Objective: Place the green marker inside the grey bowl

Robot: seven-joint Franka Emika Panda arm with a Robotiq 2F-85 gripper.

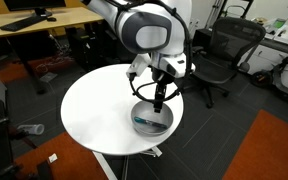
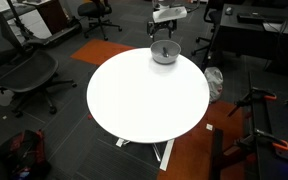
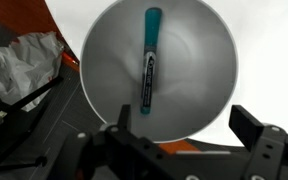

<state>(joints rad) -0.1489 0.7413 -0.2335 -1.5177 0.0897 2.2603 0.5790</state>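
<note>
Since the green marker (image 3: 150,57) lay flat on the floor of the grey bowl (image 3: 199,80), we judged the placing done. Our end effector (image 3: 184,122) hung above the bowl with its fingers spread wide and empty, which suits a release from straight overhead. In the wrist view the marker's long axis ran nearly top to bottom of the frame, teal end toward the top edge, darker end toward the bottom, close to the bowl's centre. In an exterior view the bowl stood near the upper rim of the white worktop (image 2: 144,100); there the marker was just a small dark shape inside the bowl.
</note>
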